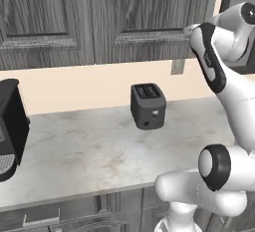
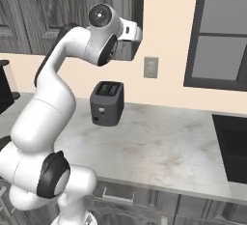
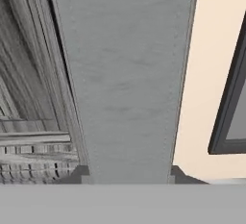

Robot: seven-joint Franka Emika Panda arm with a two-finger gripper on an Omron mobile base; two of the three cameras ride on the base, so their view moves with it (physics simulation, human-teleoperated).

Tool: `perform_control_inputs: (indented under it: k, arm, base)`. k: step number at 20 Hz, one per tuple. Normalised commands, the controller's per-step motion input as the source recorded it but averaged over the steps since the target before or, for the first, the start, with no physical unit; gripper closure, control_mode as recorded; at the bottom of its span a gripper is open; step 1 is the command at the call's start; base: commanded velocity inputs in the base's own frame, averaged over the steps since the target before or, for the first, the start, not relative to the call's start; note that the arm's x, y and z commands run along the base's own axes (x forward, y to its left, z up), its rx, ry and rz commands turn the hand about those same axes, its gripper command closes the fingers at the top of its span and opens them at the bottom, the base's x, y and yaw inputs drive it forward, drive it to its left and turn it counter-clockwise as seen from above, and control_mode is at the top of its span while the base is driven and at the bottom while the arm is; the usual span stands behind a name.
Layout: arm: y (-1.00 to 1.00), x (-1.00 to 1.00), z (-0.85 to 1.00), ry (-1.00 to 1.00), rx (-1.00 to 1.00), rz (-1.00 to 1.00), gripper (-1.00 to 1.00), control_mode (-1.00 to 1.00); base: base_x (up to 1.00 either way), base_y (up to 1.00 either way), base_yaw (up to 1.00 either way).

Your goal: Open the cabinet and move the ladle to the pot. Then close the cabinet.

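The gripper point(image 3: 127, 175) is raised to the cabinet point(image 1: 144, 12) and sits right at the long grey bar handle point(image 3: 127, 74). In the hand view the two dark finger tips point(image 3: 80, 174) stand one on each side of the bar, so the jaws are apart with the handle between them; I cannot tell if the pads already touch it. The handle runs straight away from the gripper along the view, which means its long axis is vertical on the door, and the fingers cross it at a right angle. I judge the next move needs only a closing of the fingers and then a pull outward, toward the robot, to swing the door. Just behind the bar is the raised-panel door, shut for now. Further below the hand, on the marble counter point(image 2: 159, 147), stands a dark toaster point(image 2: 107, 103), and beyond it to the side there is a window point(image 2: 223, 31). The ladle and the pot I cannot see; the ladle is probably inside, behind the door.
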Motion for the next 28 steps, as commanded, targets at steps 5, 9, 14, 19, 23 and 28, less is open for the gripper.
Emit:
perform_control_inputs:
  k: [5,9,14,19,23,28]
  arm:
    - [0.66,-0.33,0.00,-0.06,-0.07,0.04,1.00,-1.00]
    - [0.82,-0.60,0.01,-0.01,-0.10,0.00,1.00,-1.00]
    - [0.82,-0.85,0.11,0.00,-0.08,0.00,1.00,-1.00]
    - [0.66,-1.00,0.26,0.00,-0.04,0.00,1.00,-1.00]
    - [0.63,-0.97,0.29,0.01,-0.02,0.00,1.00,-1.00]
    - [0.68,-0.85,0.32,0.03,-0.01,0.00,1.00,-1.00]
  base:
    - [0.00,0.00,0.00]
    - [0.00,0.00,0.00]
    - [0.00,0.00,0.00]
    - [0.00,0.00,0.00]
    - [0.00,0.00,0.00]
    - [0.00,0.00,0.00]
